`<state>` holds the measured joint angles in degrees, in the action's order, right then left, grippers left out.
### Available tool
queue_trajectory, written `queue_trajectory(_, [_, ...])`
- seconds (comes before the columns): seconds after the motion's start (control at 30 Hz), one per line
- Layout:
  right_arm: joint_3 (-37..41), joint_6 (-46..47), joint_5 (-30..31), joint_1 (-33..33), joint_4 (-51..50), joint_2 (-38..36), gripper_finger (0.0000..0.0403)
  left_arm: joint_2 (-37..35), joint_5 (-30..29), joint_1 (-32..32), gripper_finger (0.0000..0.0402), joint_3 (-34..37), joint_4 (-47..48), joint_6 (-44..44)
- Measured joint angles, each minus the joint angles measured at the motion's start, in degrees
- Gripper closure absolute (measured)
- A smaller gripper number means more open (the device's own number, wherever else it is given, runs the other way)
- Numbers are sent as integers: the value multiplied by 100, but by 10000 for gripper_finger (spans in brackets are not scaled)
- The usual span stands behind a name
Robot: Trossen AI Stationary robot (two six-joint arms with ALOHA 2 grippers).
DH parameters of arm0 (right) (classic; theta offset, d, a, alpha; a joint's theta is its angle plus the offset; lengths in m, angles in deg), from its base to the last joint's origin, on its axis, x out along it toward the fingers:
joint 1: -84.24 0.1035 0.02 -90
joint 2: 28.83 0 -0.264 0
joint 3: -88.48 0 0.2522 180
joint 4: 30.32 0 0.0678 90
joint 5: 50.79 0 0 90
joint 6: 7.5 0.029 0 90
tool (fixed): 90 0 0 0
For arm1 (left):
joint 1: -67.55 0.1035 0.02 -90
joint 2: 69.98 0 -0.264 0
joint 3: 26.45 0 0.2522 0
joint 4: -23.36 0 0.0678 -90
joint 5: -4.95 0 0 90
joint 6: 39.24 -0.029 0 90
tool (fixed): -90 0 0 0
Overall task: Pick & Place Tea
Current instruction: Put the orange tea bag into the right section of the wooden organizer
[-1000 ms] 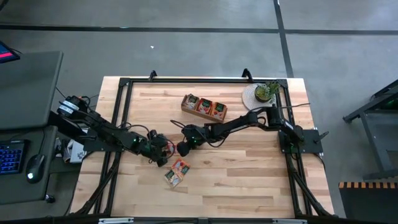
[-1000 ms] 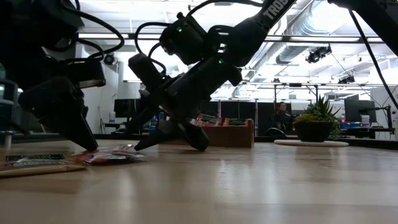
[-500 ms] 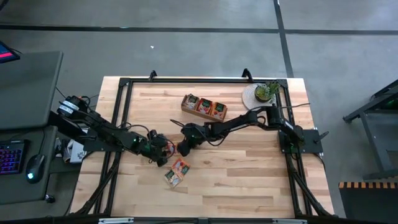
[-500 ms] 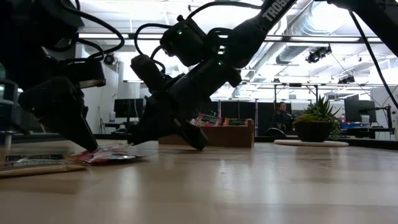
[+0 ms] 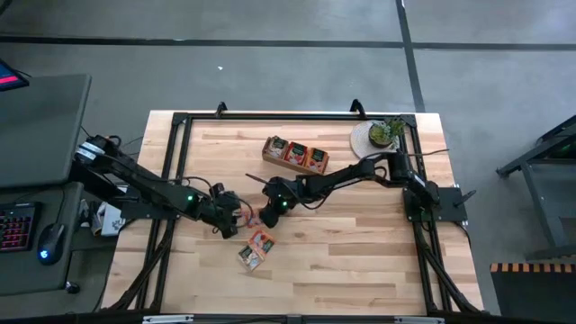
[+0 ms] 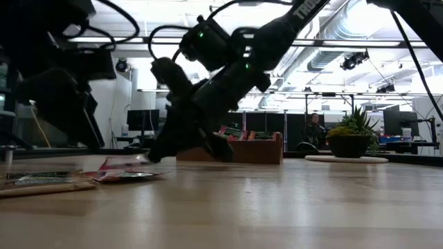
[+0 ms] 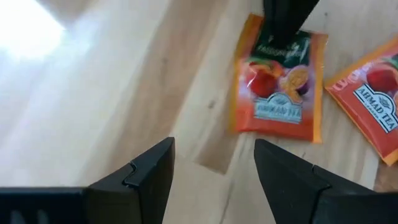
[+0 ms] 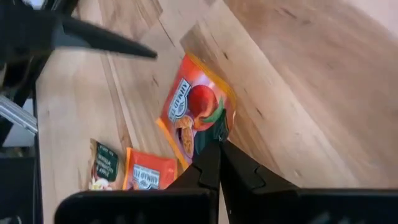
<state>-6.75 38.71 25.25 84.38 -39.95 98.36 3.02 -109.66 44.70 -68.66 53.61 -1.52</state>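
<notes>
Now our right gripper (image 8: 217, 163) pinches one edge of an orange tea sachet (image 8: 198, 113) lying near the table's (image 5: 360, 252) middle. We should lift slowly so it does not slip, then carry it to the wooden tray (image 5: 295, 154). Our left gripper (image 7: 214, 165) is moving up and away from it, part open.

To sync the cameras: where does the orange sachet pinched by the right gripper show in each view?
High view: orange sachet at table centre.
Low view: thin sliver left of the dark arm.
Left wrist view: upper middle.
Right wrist view: centre.
Shared landmark: the right gripper shut on its edge.
</notes>
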Motion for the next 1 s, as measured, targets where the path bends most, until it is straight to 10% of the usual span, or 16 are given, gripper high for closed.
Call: queue_trajectory(1.0, [-543, -3551, 408, -1863, -4873, -3771, 403, -1584, -1533, 399, 186, -141, 891, 1360])
